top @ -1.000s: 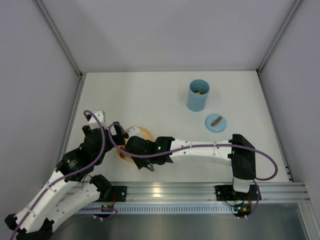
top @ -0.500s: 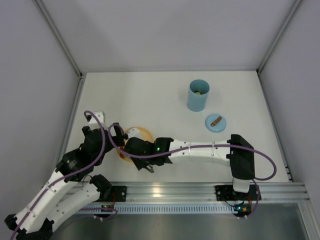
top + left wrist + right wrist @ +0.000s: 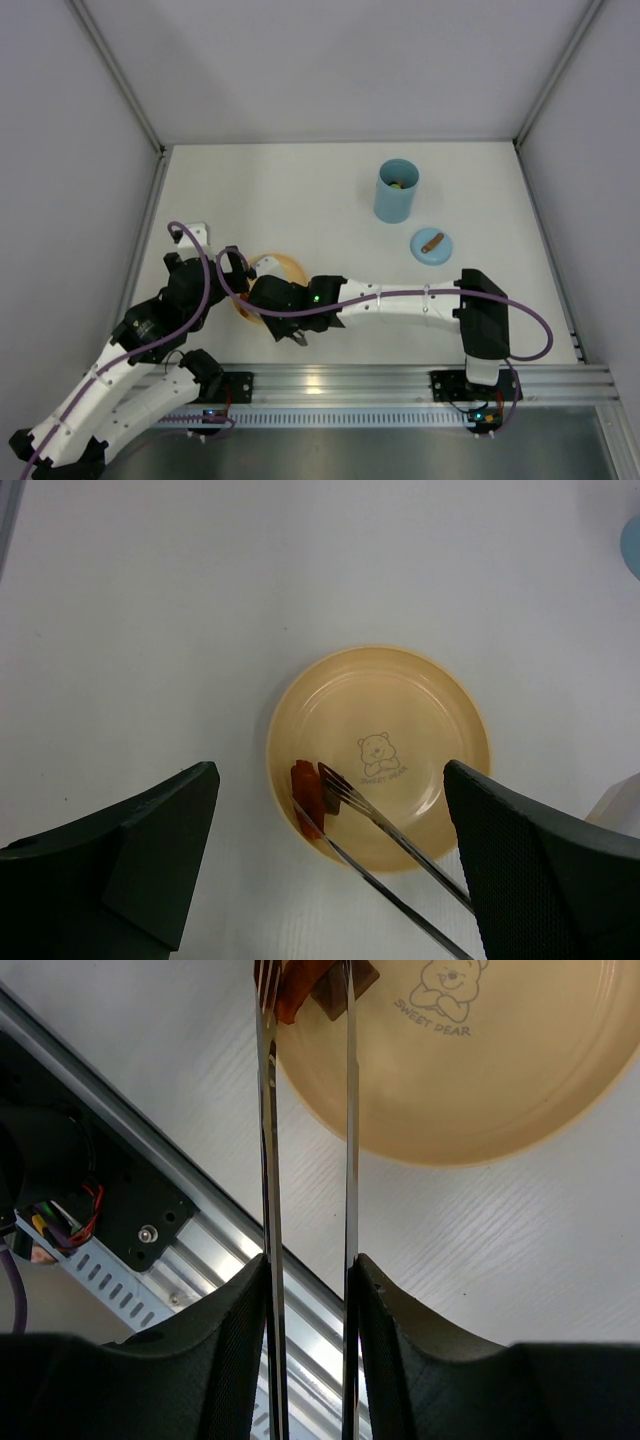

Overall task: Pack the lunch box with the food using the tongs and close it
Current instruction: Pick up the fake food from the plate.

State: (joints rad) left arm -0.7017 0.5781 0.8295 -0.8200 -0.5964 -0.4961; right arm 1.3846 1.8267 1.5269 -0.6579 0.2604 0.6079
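Barely: your right jaws, clamped on the tongs (image 3: 349,1160), had hardly shifted; the tips bracketed the red food piece (image 3: 308,800) at the plate's (image 3: 420,700) seven o'clock, unlifted. Left jaws hung open.

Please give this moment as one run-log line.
right hand: shut on tongs | tongs: tips around orange food piece on plate | left hand: open | lunch box: open

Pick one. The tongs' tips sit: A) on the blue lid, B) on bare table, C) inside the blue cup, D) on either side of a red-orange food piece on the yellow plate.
D: in the left wrist view the tongs flank the red-orange piece on the plate.
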